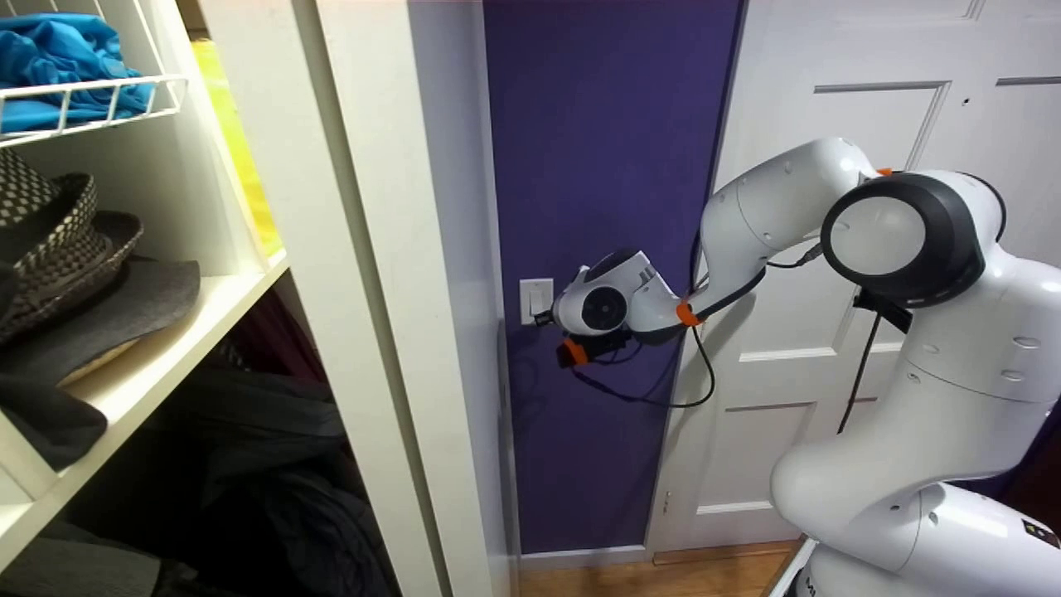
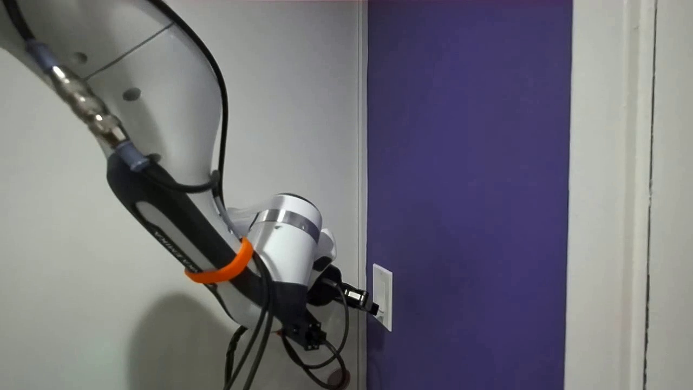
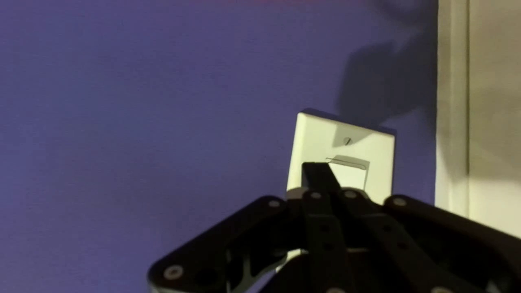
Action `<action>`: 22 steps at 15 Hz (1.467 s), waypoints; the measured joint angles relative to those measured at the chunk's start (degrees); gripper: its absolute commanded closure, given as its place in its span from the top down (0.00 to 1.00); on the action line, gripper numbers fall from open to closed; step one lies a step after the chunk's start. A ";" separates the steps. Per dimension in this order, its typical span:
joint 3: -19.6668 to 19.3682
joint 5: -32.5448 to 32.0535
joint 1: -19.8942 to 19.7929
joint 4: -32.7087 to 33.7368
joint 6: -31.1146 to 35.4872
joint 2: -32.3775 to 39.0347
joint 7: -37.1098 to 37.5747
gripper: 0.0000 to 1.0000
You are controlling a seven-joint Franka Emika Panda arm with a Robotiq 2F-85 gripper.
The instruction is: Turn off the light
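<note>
On the purple wall (image 2: 471, 162): past the reach, apparently, with arm (image 1: 771, 195) extended, and at the press. Closed-up gripper (image 2: 373, 308), holding nothing, with fingertips (image 3: 320, 179) on or just off light switch plate (image 3: 340, 149), toward lower end of rocker (image 3: 349, 176) in both exterior views. Can't tell contact, nor on from off. Left, presumably: push, confirm, back away. Textures: matte-looking wall; glossy, rounded white arm; blocky black fingertips; smooth, bevelled rectangular plate; flat oblong rocker; round slotted screw (image 3: 347, 141).
</note>
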 measured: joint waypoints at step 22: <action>-26.09 -5.15 28.49 8.55 1.12 5.71 7.93 0.00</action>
